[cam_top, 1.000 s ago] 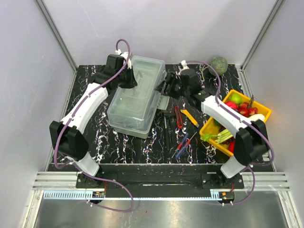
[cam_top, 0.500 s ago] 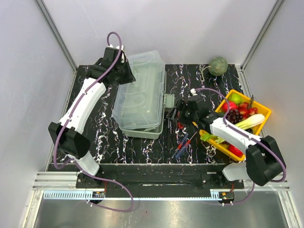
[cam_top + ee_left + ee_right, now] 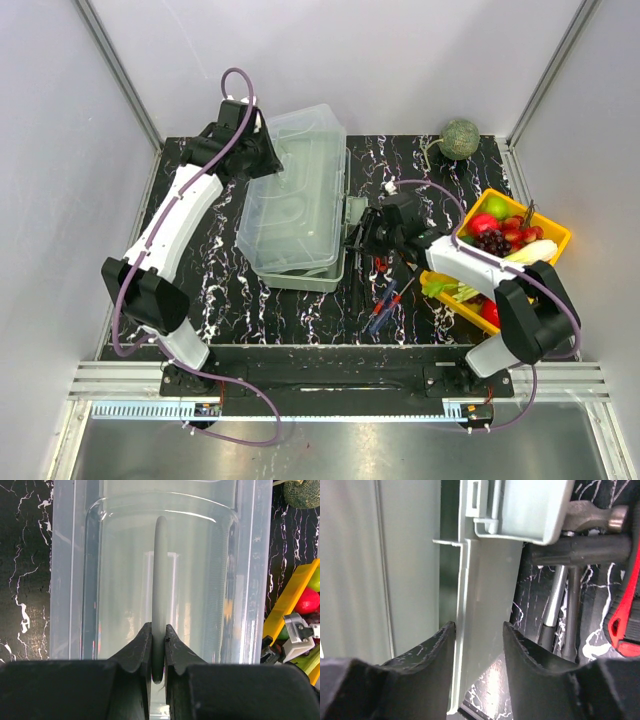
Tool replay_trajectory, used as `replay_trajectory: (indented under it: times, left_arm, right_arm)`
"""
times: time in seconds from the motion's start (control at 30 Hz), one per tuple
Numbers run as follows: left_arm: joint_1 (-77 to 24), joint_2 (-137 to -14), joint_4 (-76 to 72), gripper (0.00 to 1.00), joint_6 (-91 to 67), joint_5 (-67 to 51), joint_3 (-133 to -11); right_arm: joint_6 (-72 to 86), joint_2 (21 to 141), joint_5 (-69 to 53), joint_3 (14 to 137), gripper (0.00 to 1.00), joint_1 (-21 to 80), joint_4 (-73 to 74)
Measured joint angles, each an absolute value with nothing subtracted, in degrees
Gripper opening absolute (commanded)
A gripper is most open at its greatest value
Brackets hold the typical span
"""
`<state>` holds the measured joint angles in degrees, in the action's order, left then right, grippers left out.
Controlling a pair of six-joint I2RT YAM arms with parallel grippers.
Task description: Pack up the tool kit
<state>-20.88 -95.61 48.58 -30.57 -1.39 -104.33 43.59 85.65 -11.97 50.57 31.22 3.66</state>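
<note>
On the black white-veined tabletop [image 3: 330, 300], left of centre, sits the large rectangular pale grey-green plastic toolbox [image 3: 312, 281] w/ its translucent clear lid [image 3: 300, 190] over it. The base rim shows along the near and right edges; can't tell if the lid is fully seated.

The left gripper [image 3: 158, 630] is at the box's far-left end [image 3: 268, 158]. Its black fingers are clenched on the thin grey-green arched carry handle [image 3: 160, 570] in the lid's recess, one finger each side, touching it.

The right gripper [image 3: 477, 627] is at the box's right side [image 3: 362, 235], just below the grey-green latch flap [image 3: 530, 510]. Its fingers stand apart w/ a flat grey-green edge panel [image 3: 490, 595] of the box btwn them. Can't tell whether they press on it or only straddle it.

Just right of the box on the table:
- black-handled hammer w/ metal head [image 3: 580, 550], partly under the latch flap
- red-handled pliers [image 3: 626, 615] beside it, at the wrist view's right edge
- red and blue screwdrivers [image 3: 385, 305], nearer the arm bases, side by side and apart from the box

Right side of the table holds a yellow plastic tray [image 3: 556, 237] of fruit and veg. A round green melon [image 3: 460, 138] is at the far-right corner, well apart from the box.
</note>
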Motion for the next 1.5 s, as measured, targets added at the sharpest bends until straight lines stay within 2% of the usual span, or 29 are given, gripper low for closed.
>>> replay_trajectory:
  times: [0.2, 0.47, 0.53, 1.03, 1.3, 1.5]
  left_arm:
    - [-19.92, -93.97, 47.22, 0.00, -30.79, -1.80, -101.82]
    - [-14.06, -91.00, 44.91, 0.00, -31.20, -5.91, -98.41]
    - [-11.40, -90.02, 44.25, 0.00, -31.44, -7.68, -97.36]
    - [14.55, -84.40, 36.47, 0.00, -28.77, -24.99, -84.38]
    - [22.11, -84.40, 30.68, 0.01, -28.97, -30.89, -77.36]
    - [23.64, -86.46, 24.84, 0.13, -31.05, -33.61, -75.72]
  right_arm:
    - [42.87, 90.13, -12.08, 54.39, 0.34, 32.40, 3.75]
    - [41.12, 95.83, -10.81, 61.58, 0.07, 32.71, 7.01]
    - [40.93, 97.25, -9.74, 63.61, 0.05, 32.71, 8.03]
    - [40.51, 103.46, -7.97, 71.55, 0.00, 32.95, 10.02]
    - [41.34, 104.07, -7.55, 72.20, 0.00, 32.91, 10.00]
    - [44.40, 105.80, -7.25, 74.02, 0.00, 32.29, 9.96]
